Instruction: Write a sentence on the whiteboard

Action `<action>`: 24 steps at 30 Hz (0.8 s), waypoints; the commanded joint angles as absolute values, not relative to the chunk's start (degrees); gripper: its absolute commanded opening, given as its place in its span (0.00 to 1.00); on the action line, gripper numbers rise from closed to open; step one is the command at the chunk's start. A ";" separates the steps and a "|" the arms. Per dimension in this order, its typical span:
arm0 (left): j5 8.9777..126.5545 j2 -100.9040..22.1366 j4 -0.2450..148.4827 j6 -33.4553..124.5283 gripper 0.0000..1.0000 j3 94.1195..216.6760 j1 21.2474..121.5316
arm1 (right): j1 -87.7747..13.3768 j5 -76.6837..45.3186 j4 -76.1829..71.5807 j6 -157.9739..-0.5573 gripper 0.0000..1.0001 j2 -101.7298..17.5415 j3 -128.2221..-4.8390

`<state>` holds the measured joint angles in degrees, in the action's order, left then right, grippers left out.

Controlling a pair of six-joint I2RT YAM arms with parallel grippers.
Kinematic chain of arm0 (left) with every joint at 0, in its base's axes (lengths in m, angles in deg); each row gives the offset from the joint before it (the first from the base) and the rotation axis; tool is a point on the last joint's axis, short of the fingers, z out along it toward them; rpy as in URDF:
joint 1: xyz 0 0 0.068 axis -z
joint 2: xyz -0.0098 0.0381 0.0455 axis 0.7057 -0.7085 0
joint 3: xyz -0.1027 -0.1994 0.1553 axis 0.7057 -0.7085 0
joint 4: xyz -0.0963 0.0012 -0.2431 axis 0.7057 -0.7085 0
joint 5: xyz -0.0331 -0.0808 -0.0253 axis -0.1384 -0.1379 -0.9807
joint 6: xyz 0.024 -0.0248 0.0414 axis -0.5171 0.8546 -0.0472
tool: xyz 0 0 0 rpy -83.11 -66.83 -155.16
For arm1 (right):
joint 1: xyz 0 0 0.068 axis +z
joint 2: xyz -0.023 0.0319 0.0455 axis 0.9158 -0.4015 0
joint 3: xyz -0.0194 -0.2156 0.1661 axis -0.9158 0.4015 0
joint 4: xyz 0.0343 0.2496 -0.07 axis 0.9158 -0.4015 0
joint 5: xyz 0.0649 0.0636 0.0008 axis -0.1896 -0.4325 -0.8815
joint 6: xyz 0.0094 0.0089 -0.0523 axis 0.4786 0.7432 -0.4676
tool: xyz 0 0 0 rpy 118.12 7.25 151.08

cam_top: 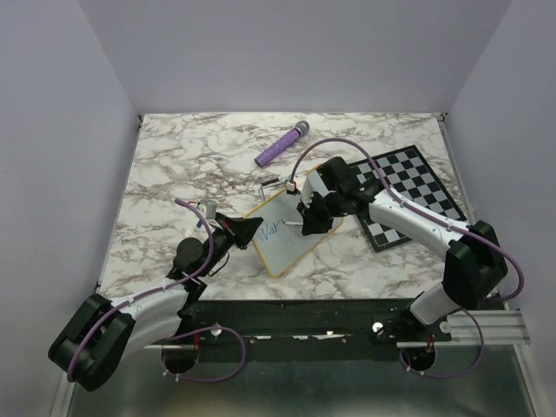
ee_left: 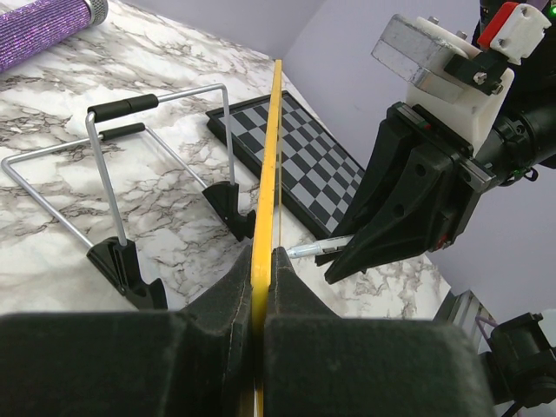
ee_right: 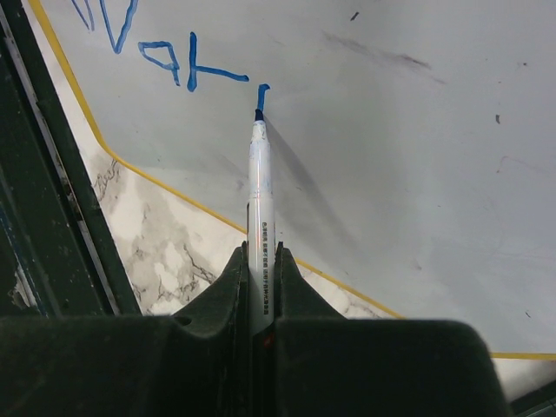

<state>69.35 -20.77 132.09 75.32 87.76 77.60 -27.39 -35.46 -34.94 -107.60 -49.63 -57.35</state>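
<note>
Two left fingers (ee_left: 217, 304) press together on the yellow frame of the whiteboard (ee_left: 270, 165), and the thin edge runs straight out from between them. The right fingers (ee_right: 221, 291) are clamped on a white marker (ee_right: 260, 191) that juts forward from their tips. Its dark nib meets the board face at the end of a short blue stroke.

The sentence (ee_right: 161, 61) is blue handwriting just ahead and to the left of the nib. From the top view it reads "War", with the short stroke begun right after it. The face ahead of and to the right of the right fingers is white, with faint grey smudges and a few dark specks. The yellow-tan frame, rounded at its corner, passes under the marker barrel just ahead of the right fingers.

Seen from above, the board lies slanted between the two sets of fingers. The left fingers grip its left corner and the right fingers hang over its upper middle. On the side of the board away from the right fingers, a wire stand (ee_left: 126, 106) with black-capped ends rests on the marbled desk (ee_left: 165, 52), its black feet against the frame.

A chessboard (cam_top: 417, 187) lies just beyond the right fingers toward the desk's right edge, partly under the right arm. A purple glittery cylinder (cam_top: 280, 148) with a grey end lies well beyond both sets of fingers, near the far edge. Open marble spreads left of and beyond the left fingers to the left and far edges. Only a narrow strip separates the board from the near edge.
</note>
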 commanded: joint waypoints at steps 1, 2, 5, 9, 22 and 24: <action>68.47 -20.14 132.66 73.77 0.00 87.10 77.85 | -27.04 -36.34 -36.77 -108.84 0.01 -51.28 -57.96; 68.47 -20.14 132.66 73.77 0.00 87.10 77.85 | -27.04 -36.43 -36.69 -108.84 0.01 -51.28 -58.04; 68.56 -20.49 132.92 73.77 0.00 87.01 77.85 | -27.04 -36.34 -36.69 -108.67 0.01 -51.19 -58.40; 68.38 -21.02 133.63 73.86 0.00 86.92 77.85 | -27.13 -35.73 -36.07 -107.97 0.01 -50.57 -59.10; 68.21 -21.46 134.33 74.03 0.00 86.83 77.85 | -27.13 -32.57 -33.52 -105.86 0.01 -49.70 -60.42; 68.21 -21.46 134.33 74.04 0.00 86.83 77.85 | -27.13 -31.17 -33.35 -105.33 0.01 -49.78 -60.42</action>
<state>69.35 -21.38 132.96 75.36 87.57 77.60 -27.39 -34.98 -35.55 -106.64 -50.11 -59.01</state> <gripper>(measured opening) 0.070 0.137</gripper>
